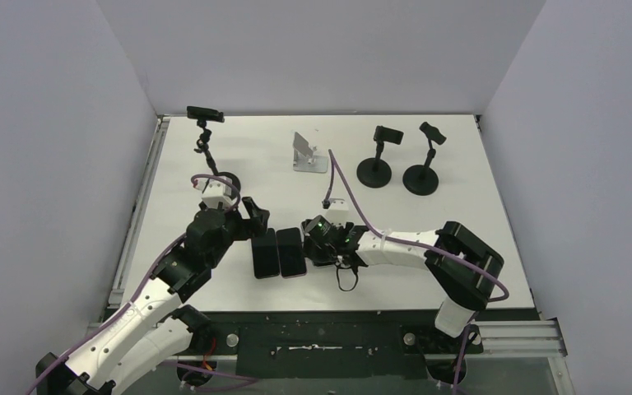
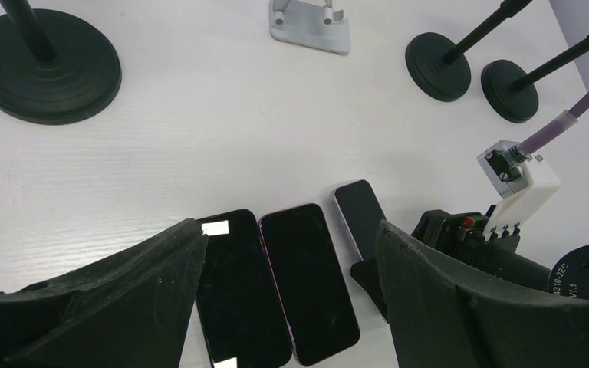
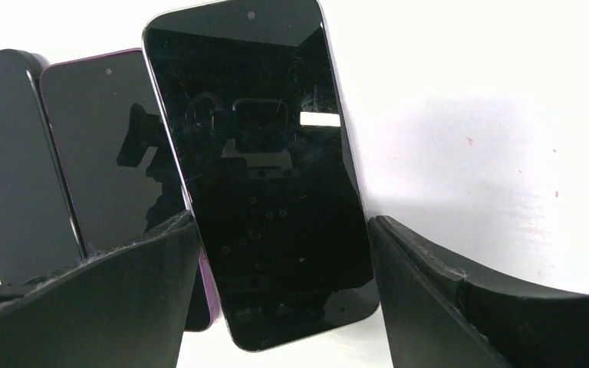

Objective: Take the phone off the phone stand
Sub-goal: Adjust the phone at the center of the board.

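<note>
Passable across the middle of the table (image 1: 284, 197) — between back row and near cluster. Blocked at back left by the tall stand (image 2: 46, 69), at centre by the silver stand (image 1: 309, 155), at right by the inner black stand (image 1: 374, 172) and outer black stand (image 1: 420, 179), only a slim gap between bases. Crowded up front: black phone (image 1: 265, 253) and purple-edged phone (image 1: 291, 251) flat under the left end effector (image 2: 290, 253), third phone (image 3: 268, 176) straddled by the right end effector (image 3: 282, 222) — nowhere to slip through.
</note>
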`<state>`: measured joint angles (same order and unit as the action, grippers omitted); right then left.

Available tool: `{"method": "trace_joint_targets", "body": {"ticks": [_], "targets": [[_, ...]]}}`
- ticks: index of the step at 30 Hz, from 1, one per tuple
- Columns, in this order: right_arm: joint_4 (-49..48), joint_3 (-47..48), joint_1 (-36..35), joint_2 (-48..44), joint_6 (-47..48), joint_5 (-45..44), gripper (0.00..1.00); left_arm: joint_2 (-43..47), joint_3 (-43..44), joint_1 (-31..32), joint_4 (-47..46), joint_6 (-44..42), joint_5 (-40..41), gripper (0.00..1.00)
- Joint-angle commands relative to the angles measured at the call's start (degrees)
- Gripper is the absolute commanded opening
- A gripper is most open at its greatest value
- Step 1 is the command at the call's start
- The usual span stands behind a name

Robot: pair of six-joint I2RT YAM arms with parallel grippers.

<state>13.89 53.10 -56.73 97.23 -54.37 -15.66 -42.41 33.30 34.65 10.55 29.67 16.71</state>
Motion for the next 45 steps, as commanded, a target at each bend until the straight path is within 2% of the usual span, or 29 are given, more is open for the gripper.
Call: {"method": "trace_joint_targets", "body": {"ticks": [1,5,8,15,19,23,28,33,37,45], "targets": [[8.6,-3.7,-1.6,1.6,-4.1,-0.3,0.78,0.8,0.1,-0.4,-1.3,0.7,-0.7,0.78],[10.3,-0.3,-3.5,2.8,-3.0,-1.0,0.94,0.8,0.3,-0.3,-1.3,0.8,-1.1,0.78],[10.8,1.3,-4.0,2.9,-2.0,-1.0,0.99,0.9,0.2,-0.3,-1.2,0.8,-1.3,0.78],[9.7,2.5,-3.3,-2.7,-0.3,-1.0,1.0,1.6,-0.2,-0.3,-0.6,1.2,-1.3,0.78],[-1.2,-2.8,1.5,-10.3,3.6,6.0,1.0,1.8,0.0,-0.3,0.0,1.5,-0.8,0.78],[-13.2,-9.5,10.1,-14.3,9.2,20.8,0.92,1.7,2.7,-0.5,1.2,0.3,1.3,0.78],[-16.1,-10.3,14.5,-11.3,13.0,27.1,0.76,-2.3,10.2,-2.9,3.2,-2.7,4.1,0.8],[-18.6,-11.6,14.8,-7.9,12.2,29.3,0.59,-9.7,19.0,-12.2,4.8,-1.4,-2.2,0.82],[-20.2,-12.6,14.7,-6.8,11.9,30.6,0.53,-12.6,22.7,-14.0,3.8,-0.4,-1.6,0.83],[-23.8,-14.2,14.4,-5.8,10.7,34.6,0.51,-16.0,28.2,-18.1,2.1,0.0,-1.1,0.84]]}}
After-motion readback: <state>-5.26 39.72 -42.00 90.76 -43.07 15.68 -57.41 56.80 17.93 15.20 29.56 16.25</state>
